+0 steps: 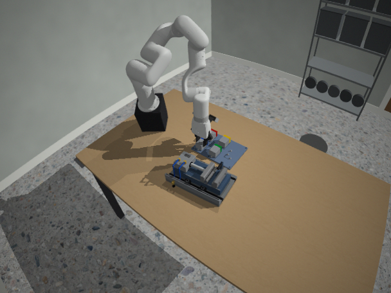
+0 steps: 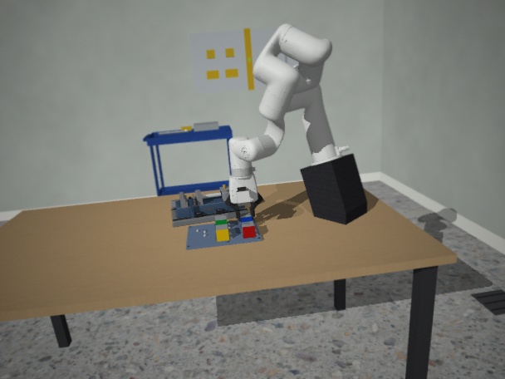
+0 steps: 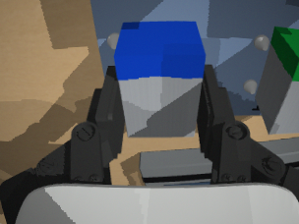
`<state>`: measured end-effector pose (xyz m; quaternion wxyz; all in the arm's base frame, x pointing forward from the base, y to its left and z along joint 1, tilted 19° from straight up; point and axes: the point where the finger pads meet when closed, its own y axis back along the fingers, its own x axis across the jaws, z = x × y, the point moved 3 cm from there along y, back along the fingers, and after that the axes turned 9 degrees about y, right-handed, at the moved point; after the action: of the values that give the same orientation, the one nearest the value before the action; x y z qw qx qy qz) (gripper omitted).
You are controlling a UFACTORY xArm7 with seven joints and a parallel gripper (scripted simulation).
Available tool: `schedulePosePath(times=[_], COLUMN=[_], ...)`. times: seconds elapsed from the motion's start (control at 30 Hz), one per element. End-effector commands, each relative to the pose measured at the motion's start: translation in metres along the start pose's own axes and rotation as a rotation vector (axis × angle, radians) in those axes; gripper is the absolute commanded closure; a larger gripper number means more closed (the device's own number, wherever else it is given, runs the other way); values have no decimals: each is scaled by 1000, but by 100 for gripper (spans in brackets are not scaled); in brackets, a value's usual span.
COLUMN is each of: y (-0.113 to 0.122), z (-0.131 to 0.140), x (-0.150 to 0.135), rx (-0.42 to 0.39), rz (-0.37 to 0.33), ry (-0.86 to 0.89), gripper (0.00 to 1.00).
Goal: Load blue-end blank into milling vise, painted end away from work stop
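The grey blank with the blue end (image 3: 160,77) lies on the blue infeed plate (image 1: 222,150), at its corner nearest the arm's base. My gripper (image 3: 160,84) is shut on this blank, one black finger on each long side of its grey part. It also shows under the wrist in the top view (image 1: 200,143) and the exterior view (image 2: 246,219). The milling vise (image 1: 200,175) stands beside the plate with its jaws apart and nothing between them. The block with blue hoses (image 1: 184,162) is at its left end in the top view.
Blanks with green (image 1: 215,149), yellow (image 1: 224,139) and red (image 2: 248,231) ends lie on the infeed plate close to the held one. A black arm pedestal (image 1: 152,112) stands at the table's back. A blue cart (image 2: 188,158) stands behind the table.
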<state>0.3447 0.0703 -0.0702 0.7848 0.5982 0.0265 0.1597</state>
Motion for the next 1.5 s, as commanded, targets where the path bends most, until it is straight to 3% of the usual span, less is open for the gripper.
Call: schedulePosePath(times=[0.0, 0.33, 0.67, 0.9, 1.23, 1.47], y=[1, 1, 31, 31, 60, 60], z=[0, 0, 0, 0, 0, 0], x=[1, 1, 1, 1, 1, 1], rx=[1, 1, 1, 1, 1, 1], rz=[2, 2, 2, 2, 2, 2], ry=[0, 0, 0, 0, 0, 0], gripper=[100, 100, 100, 100, 100, 100])
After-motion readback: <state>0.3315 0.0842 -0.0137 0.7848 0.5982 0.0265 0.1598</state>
